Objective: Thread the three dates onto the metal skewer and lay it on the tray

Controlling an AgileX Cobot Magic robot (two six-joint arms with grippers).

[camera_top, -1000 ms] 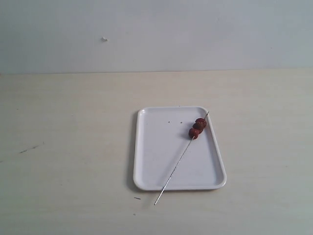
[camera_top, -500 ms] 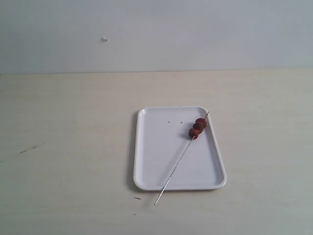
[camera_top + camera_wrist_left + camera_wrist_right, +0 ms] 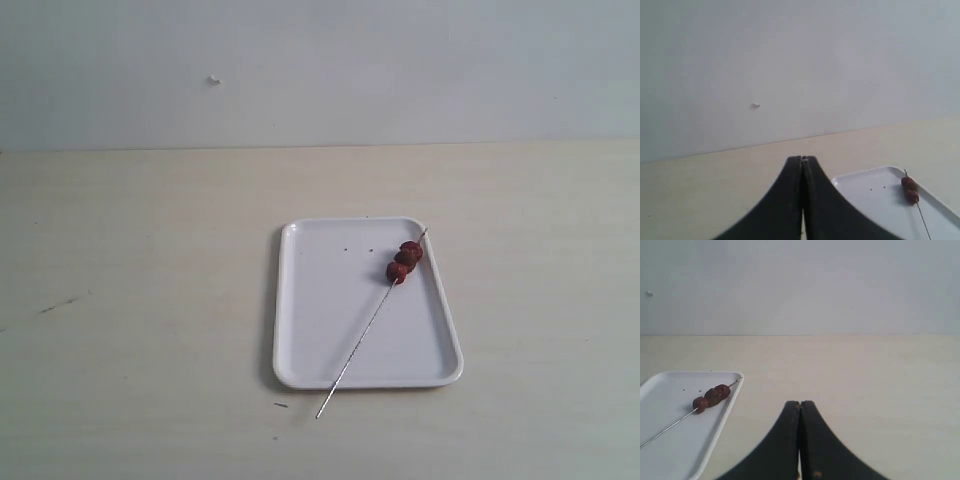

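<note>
**Skewer loaded and lying on the tray, both pincers shut and empty**

You have the three dates [image 3: 404,260] threaded on the skewer [image 3: 361,340], bunched touching one another near its far tip. The skewer lies slantwise on the tray [image 3: 320,330]. Its long axis runs from the tray's far right corner down toward the near rim, and its bare near end pokes out past that rim over the table [image 3: 130,300]. The tray itself sits a little right of the middle in the exterior view.

The left pincer [image 3: 802,161] has its two fingers pressed tip to tip with nothing between them, and the right pincer [image 3: 799,404] is the same — neither holds anything. Neither arm shows in the exterior view, so both are well apart from the tray. Each pincer points out roughly level across the table toward the back wall [image 3: 400,70], not down at the work.

The tray lies ahead of both pincers and off to the inner side of each. By my judgement the right arm is the nearer one, since the dates look larger in its wrist view.

The task reads as done. If you want the overhanging end brought inside the rim, reach with the right arm and close across the thin rod — not along it — somewhere on the bare stretch below the dates.
</note>
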